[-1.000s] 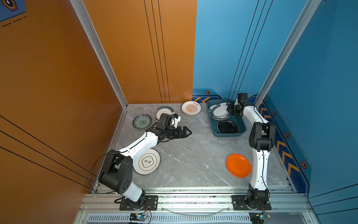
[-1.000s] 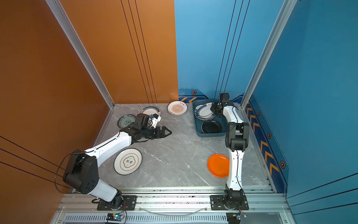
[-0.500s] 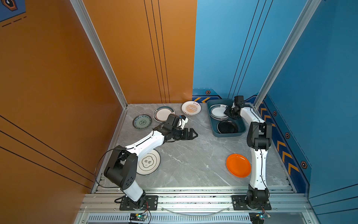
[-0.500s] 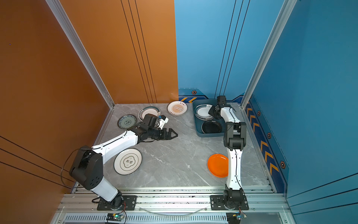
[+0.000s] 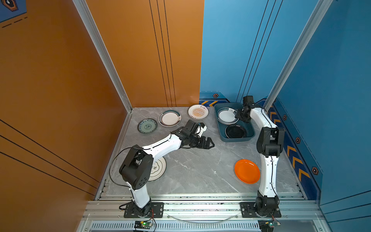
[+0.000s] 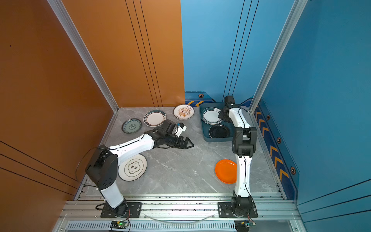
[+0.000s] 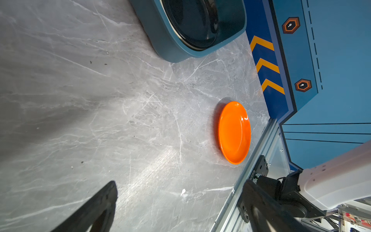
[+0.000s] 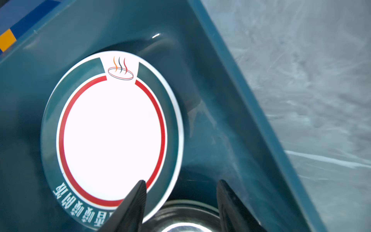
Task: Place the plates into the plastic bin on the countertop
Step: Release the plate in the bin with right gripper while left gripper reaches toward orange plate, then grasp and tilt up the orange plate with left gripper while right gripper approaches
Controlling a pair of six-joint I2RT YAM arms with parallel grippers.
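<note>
The plastic bin (image 5: 220, 135) (image 6: 204, 131) sits at the back right of the countertop (image 5: 190, 170). In it lie a white green-rimmed plate (image 5: 226, 117) (image 8: 112, 140) and a black plate (image 5: 235, 131) (image 8: 186, 217). My right gripper (image 5: 240, 118) (image 8: 181, 182) hovers over the bin, open, one finger above the white plate's rim and nothing between the jaws. My left gripper (image 5: 210, 143) (image 7: 180, 186) is open and empty over the middle of the countertop. An orange plate (image 5: 247, 171) (image 7: 234, 132) lies front right.
On the countertop lie a teal patterned plate (image 5: 147, 126), a green-rimmed plate (image 5: 169, 118), a sunburst plate (image 5: 198, 111), and a cream plate (image 6: 132, 167) partly under my left arm. Walls close three sides; aluminium rails (image 5: 200, 197) edge the front.
My right gripper has opened and let go of the green-rimmed plate, which now lies flat in the bin. My left arm has reached further right across the countertop.
</note>
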